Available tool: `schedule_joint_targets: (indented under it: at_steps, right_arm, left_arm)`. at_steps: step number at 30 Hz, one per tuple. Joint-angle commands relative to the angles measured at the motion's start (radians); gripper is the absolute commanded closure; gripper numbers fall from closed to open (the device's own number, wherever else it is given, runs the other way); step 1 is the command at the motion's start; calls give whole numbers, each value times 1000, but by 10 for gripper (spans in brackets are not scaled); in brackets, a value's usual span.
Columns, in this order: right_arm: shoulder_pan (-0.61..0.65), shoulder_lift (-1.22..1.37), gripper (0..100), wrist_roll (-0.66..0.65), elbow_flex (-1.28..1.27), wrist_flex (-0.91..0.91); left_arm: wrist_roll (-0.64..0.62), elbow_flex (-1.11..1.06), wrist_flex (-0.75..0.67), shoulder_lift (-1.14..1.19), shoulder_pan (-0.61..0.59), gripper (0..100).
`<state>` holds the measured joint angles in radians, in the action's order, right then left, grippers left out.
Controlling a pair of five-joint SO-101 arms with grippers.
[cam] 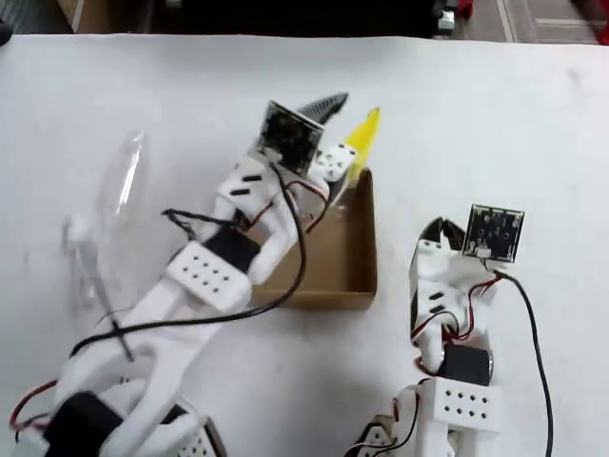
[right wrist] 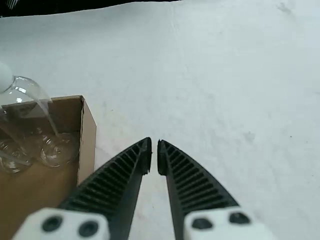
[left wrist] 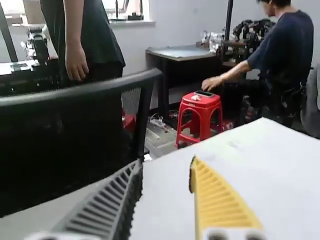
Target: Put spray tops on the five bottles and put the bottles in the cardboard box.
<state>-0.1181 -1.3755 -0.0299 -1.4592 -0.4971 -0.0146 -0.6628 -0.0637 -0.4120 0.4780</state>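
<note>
While a clear bottle (cam: pixel 122 183) lies on the table (cam: pixel 495 114) far left, long axis near-to-far, the left gripper (cam: pixel 357 107) hangs spread and empty beyond the cardboard box (cam: pixel 328 299); likely the nearer arm; boxed bottles (right wrist: pixel 55 150) sit inside; the right gripper (right wrist: pixel 154 156) is pinched together, empty.

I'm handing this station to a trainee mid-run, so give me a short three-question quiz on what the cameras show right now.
1. True or false: the left gripper has its fingers shut on a bottle.
2. The clear bottle outside the cardboard box is: A) lying on the table beside the left arm; B) standing on the box's rim; C) held by a person.
3. What does the right wrist view show inside the box?
Key: 1 false, the fingers are open and empty; 2 A; 3 clear bottles.
</note>
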Motion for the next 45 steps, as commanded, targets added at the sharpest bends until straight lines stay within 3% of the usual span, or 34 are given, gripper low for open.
schedule_joint_targets:
  at_steps: [1,8,17,21,29,34,38,42,45]
  right_arm:
    - [5,-7,978,-12,9,22]
    - [5,-2,978,-12,9,22]
    - [5,-2,978,-8,8,15]
    - [5,-10,978,-9,-8,15]
    - [5,-10,978,-3,-11,15]
    - [5,-10,977,-3,3,15]
    - [-2,-10,976,-11,15,1]
    - [5,-12,977,-12,95,-111]
    - [5,-5,980,-12,262,-303]
  left_arm:
    - [14,124,147,-194,5,849]
    - [186,199,459,-524,-91,854]
    - [187,187,827,-835,-487,854]
    - [187,101,953,-906,-596,854]
    - [170,-236,968,-1063,-704,854]
    - [-91,-466,951,-1293,-728,854]
    - [-103,-624,916,-1442,-728,854]
    - [-83,-726,827,-1388,-728,854]
    - [-75,-781,783,-1399,-728,854]
